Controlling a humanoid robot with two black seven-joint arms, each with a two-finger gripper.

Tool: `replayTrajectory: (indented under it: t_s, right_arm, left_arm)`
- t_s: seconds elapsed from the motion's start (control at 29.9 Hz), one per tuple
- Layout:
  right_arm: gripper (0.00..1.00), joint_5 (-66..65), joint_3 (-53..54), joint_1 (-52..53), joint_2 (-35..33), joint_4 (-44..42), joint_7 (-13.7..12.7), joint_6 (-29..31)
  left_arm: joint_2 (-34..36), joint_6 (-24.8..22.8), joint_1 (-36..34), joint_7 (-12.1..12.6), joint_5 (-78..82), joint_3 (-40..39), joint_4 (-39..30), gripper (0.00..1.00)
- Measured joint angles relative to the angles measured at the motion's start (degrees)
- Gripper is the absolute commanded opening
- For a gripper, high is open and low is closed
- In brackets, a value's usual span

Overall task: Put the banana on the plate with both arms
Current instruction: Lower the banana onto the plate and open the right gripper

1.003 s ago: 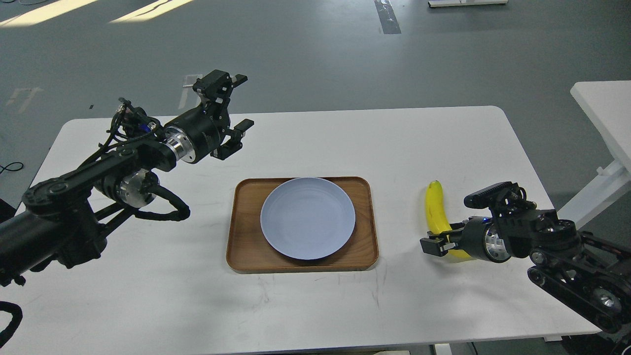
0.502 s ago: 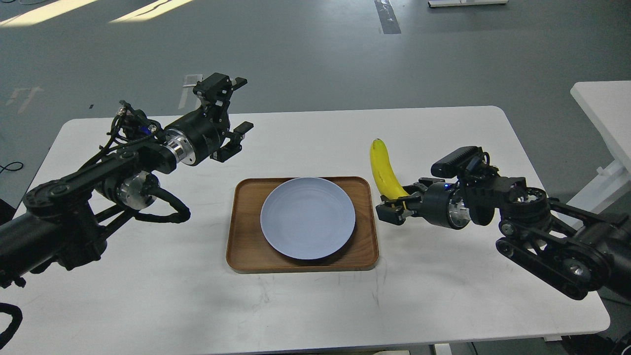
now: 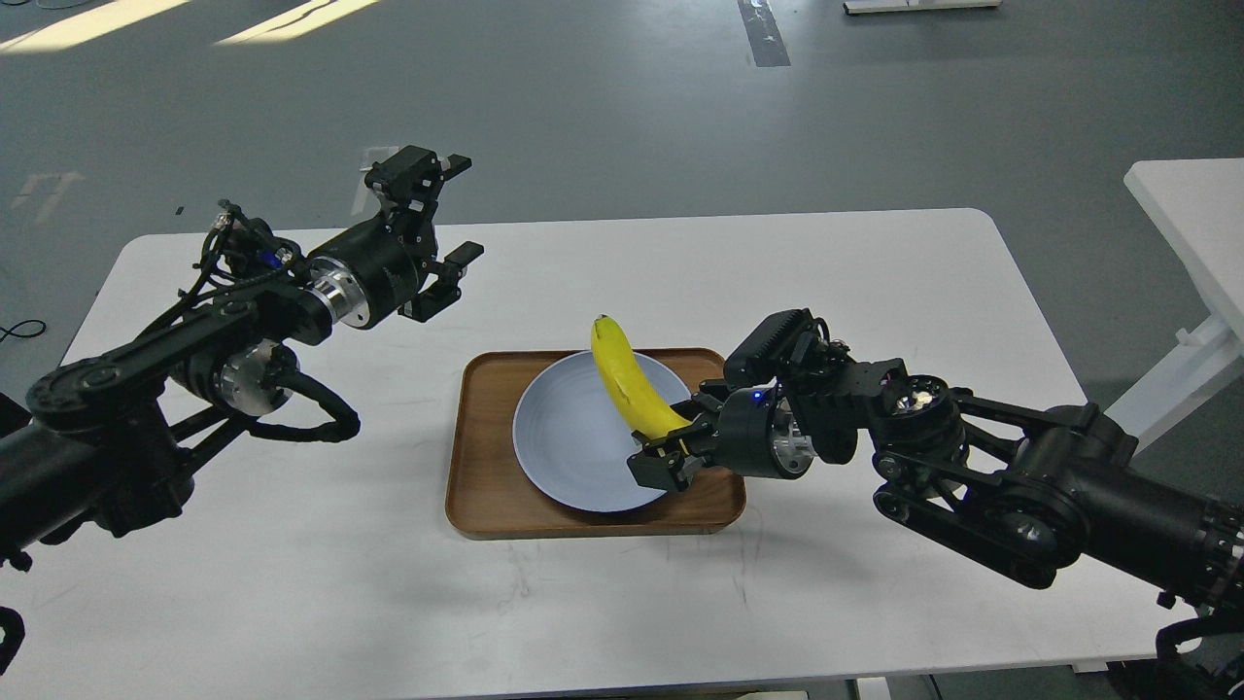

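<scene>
A white table (image 3: 855, 282) with rounded corners is filling most of the view and is standing on a grey floor (image 3: 603, 107). Faint scuff marks are showing on the table surface near its front edge. Sunlight is falling in two pale yellow bands (image 3: 194, 19) across the floor at the upper left. A dark strip (image 3: 763, 29) is running along the floor at the top. A second white table (image 3: 1191, 233) (only partly visible) is standing at the right edge.
</scene>
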Motion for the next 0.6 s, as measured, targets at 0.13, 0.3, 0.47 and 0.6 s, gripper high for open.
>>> replayTrajectory:
  t_s: [0.13,0.3,0.47,0.6]
  right_arm:
    - [0.83,0.1,-0.1,-0.3,1.7,-2.0,-0.2,-0.5]
    - [0.96,0.9,0.0,-0.6,3.2,-4.6,-0.5,-4.3]
    - [0.97,3.2,0.6,-0.6,3.6,-5.7,-0.7,-6.4]
    - [0.98,7.8,3.5,0.1,4.0,-5.7,-0.8,-7.0]
  left_arm:
    - [0.1,-0.2,0.0,0.0,-0.1,-0.2,0.0,0.98]
    - [0.1,-0.2,0.0,0.1,-0.2,-0.3,0.0,0.98]
    - [0.1,-0.3,0.1,0.1,-0.2,-0.5,-0.1,0.98]
    - [0.1,-0.3,0.2,0.0,-0.4,-0.6,-0.1,0.98]
